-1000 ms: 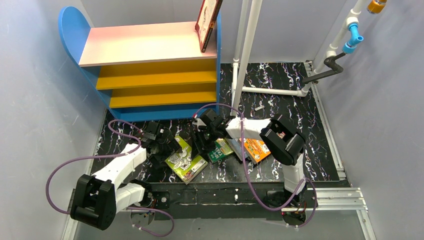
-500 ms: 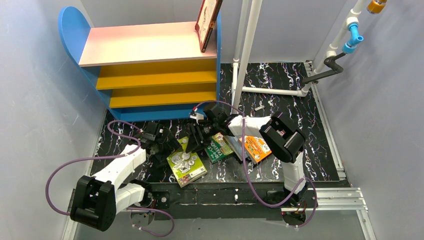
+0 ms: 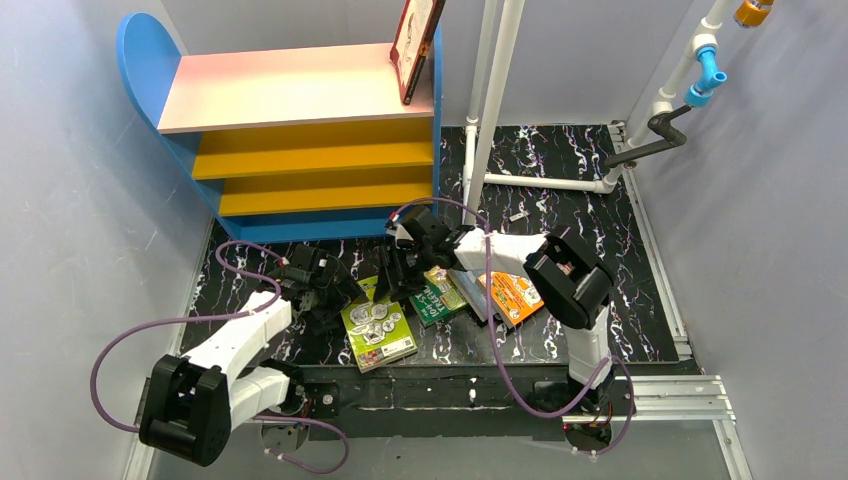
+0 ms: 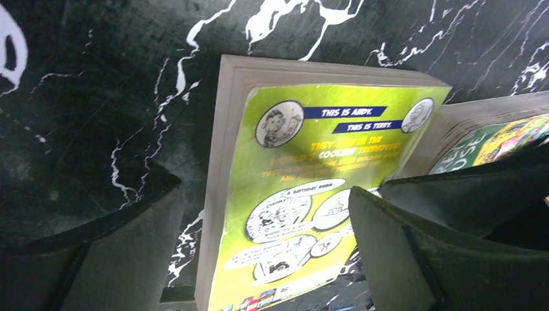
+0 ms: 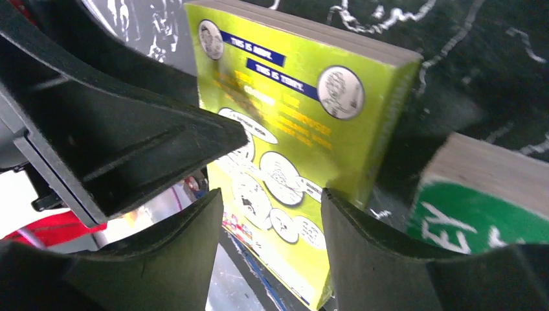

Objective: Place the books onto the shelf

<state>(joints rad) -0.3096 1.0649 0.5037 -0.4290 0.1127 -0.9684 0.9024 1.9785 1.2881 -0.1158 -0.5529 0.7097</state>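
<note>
The shelf (image 3: 290,90) stands at the far left, and a red-bordered book (image 3: 415,45) stands upright at the right end of its pink top board. A lime-green cartoon book (image 3: 378,325) (image 4: 304,188) (image 5: 291,116) lies flat on the dark mat. My left gripper (image 3: 322,297) (image 4: 265,259) is wide open, one finger on each side of this book. My right gripper (image 3: 393,268) (image 5: 268,253) hovers open over its far end and grips nothing. To the right lie a green book with white lettering (image 3: 436,297) (image 5: 479,223) and an orange book (image 3: 514,297).
White pipes (image 3: 495,100) rise just right of the shelf, with more pipework (image 3: 660,125) along the right wall. A small light object (image 3: 517,215) lies on the marbled mat (image 3: 560,170). Purple cables loop from both arms. Grey walls close in left and right.
The lime-green book has slid and turned a little, now squarer to the table edge and between the left fingers. The right gripper has shifted slightly back and up.
</note>
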